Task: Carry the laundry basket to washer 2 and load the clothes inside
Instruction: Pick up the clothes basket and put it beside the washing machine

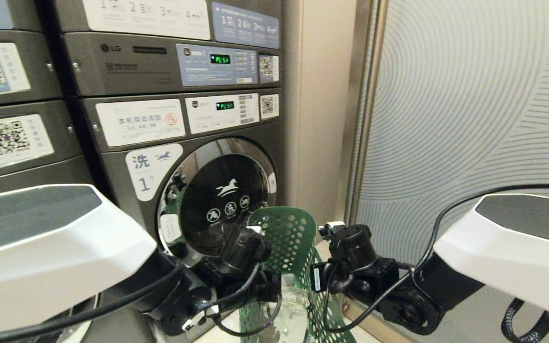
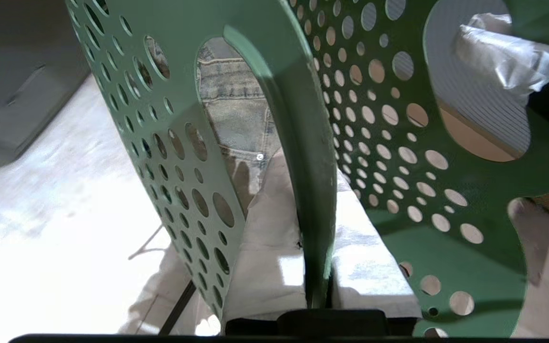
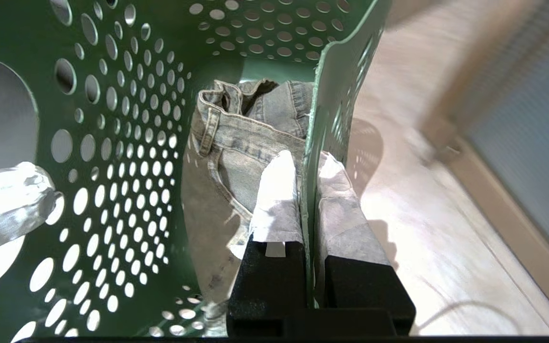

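The dark green perforated laundry basket hangs between my two arms, in front of a washer door. My left gripper is shut on one side wall of the laundry basket, with one white-wrapped finger inside and one outside. On the opposite wall of the laundry basket, my right gripper is shut the same way. The clothes, faded denim with seams and a waistband, lie on the basket floor; the clothes also show in the left wrist view. Washer 2's number is out of view.
The dark grey washer straight ahead carries a white label with a horse and a 1, and its round door is shut. More machines stand to the left. A ribbed wall panel is on the right, above a pale floor.
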`<state>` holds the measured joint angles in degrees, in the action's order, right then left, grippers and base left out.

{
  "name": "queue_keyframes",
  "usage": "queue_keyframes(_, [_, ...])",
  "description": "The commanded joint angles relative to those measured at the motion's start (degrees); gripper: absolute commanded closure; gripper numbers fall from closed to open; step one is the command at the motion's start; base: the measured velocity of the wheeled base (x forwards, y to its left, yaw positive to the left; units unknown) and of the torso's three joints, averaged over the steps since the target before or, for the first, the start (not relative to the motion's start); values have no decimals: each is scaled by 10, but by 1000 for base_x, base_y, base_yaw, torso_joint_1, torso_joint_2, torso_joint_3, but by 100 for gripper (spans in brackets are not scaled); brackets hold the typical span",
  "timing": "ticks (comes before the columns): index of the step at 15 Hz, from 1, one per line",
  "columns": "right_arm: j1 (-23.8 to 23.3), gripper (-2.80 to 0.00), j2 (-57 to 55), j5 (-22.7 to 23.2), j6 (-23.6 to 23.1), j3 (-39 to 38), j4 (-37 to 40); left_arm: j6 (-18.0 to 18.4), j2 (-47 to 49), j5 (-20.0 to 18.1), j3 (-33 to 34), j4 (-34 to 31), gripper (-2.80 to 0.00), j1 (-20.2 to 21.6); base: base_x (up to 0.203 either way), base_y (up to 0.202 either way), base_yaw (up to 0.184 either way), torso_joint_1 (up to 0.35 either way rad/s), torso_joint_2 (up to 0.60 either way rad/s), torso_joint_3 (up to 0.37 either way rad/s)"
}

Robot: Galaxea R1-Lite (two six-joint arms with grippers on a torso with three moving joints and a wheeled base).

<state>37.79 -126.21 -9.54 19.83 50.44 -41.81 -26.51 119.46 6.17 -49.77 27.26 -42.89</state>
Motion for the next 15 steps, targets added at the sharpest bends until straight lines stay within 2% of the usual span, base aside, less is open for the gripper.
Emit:
queue_keyframes(1, [0, 0, -1, -1, 1, 0, -3, -2, 0, 2, 1, 2, 0, 0, 2, -10, 175, 2, 0, 2])
queue_keyframes(15, [0, 0, -1, -5, -1, -6, -3, -4, 3, 2, 3, 3, 0, 0, 1, -7, 176, 3, 4, 2])
